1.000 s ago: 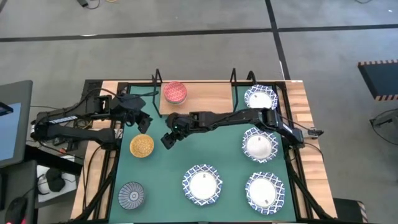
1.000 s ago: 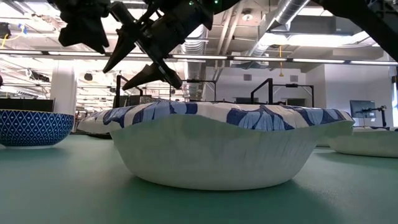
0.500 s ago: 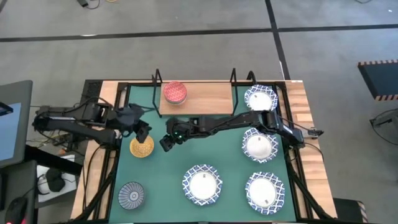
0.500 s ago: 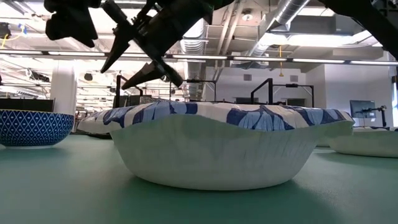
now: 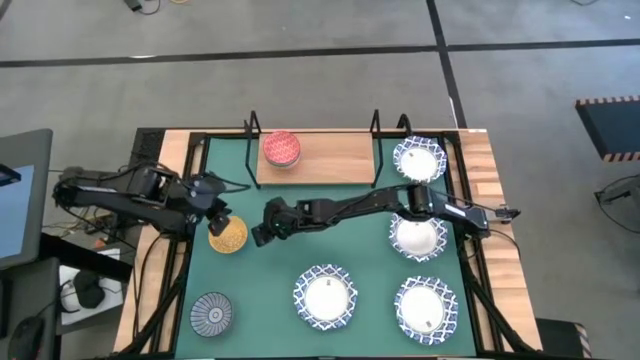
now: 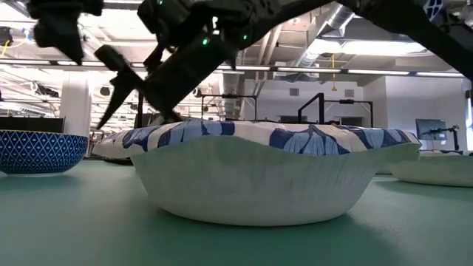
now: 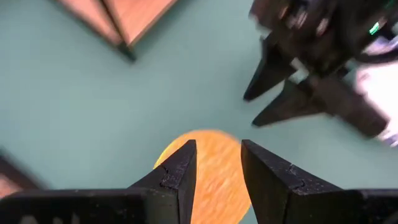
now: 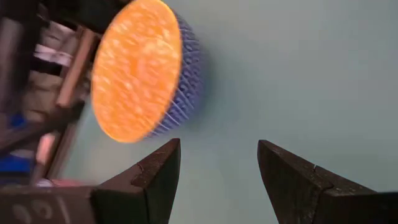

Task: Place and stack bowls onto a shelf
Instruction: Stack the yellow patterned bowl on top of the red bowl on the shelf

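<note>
The yellow bowl (image 5: 228,236), blue on its outer wall (image 8: 180,93), rests by its base on the green mat (image 5: 300,245). My left gripper (image 5: 214,211) hovers open high above its far left rim; the bowl (image 7: 208,177) shows beyond the fingers. My right gripper (image 5: 257,236) stands open just to the bowl's right, low over the mat, with nothing between its fingers (image 8: 217,168). A red bowl (image 5: 282,148) sits on the wooden shelf (image 5: 330,160).
Several white bowls with blue rims stand on the mat (image 5: 419,158), (image 5: 417,235), (image 5: 325,297), (image 5: 426,309); the near one fills the low view (image 6: 273,170). A dark-blue striped bowl (image 5: 211,313) sits at the near left. Black shelf posts (image 5: 250,128) rise at the back.
My right gripper has sunk toward the mat and shifted left toward the yellow bowl, rolling as it went. My left gripper has swung toward the near edge, over the bowl's far left rim. Both stay open; the bowls have kept still.
</note>
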Action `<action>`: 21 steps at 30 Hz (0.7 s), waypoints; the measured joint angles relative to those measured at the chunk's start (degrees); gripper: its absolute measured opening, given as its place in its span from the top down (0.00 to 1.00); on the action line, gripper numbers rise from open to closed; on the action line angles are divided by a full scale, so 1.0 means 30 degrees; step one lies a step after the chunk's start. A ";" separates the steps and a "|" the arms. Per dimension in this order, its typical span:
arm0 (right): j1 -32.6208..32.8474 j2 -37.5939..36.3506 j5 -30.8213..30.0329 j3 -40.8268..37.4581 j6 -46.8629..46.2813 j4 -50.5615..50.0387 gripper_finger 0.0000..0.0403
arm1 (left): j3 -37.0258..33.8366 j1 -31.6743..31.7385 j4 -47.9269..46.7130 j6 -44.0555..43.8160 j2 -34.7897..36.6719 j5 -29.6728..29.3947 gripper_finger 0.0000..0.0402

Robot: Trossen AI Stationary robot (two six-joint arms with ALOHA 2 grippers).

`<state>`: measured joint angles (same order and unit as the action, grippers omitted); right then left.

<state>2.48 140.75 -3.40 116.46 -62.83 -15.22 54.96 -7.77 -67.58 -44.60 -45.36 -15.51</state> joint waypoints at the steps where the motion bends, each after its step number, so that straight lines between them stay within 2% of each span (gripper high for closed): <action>1: -0.0025 0.0150 0.0015 0.0015 -0.0215 0.0212 0.41 | 0.0000 -0.0183 -0.0531 -0.0230 0.0183 -0.0059 0.73; 6: -0.0102 0.1056 0.0304 0.0015 -0.0778 0.0846 0.42 | 0.0000 -0.0663 -0.1297 0.0043 0.0911 -0.0005 0.73; 10: -0.0102 0.1203 0.0430 0.0026 -0.0765 0.0791 0.51 | 0.0000 -0.0686 -0.1288 0.1042 0.1188 -0.0065 0.73; 14: -0.0255 0.1326 0.0664 0.0007 -0.0950 0.0671 0.64 | 0.0003 -0.0679 -0.1375 0.2113 0.1179 -0.0057 0.73; 21: -0.0266 0.1301 0.0641 0.0015 -0.1578 0.0773 0.94 | 0.0007 -0.0825 -0.2748 0.2458 0.1173 -0.0086 0.73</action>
<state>1.68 144.65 -1.48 116.51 -67.56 -12.91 54.98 -10.24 -75.82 -37.23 -41.85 -15.77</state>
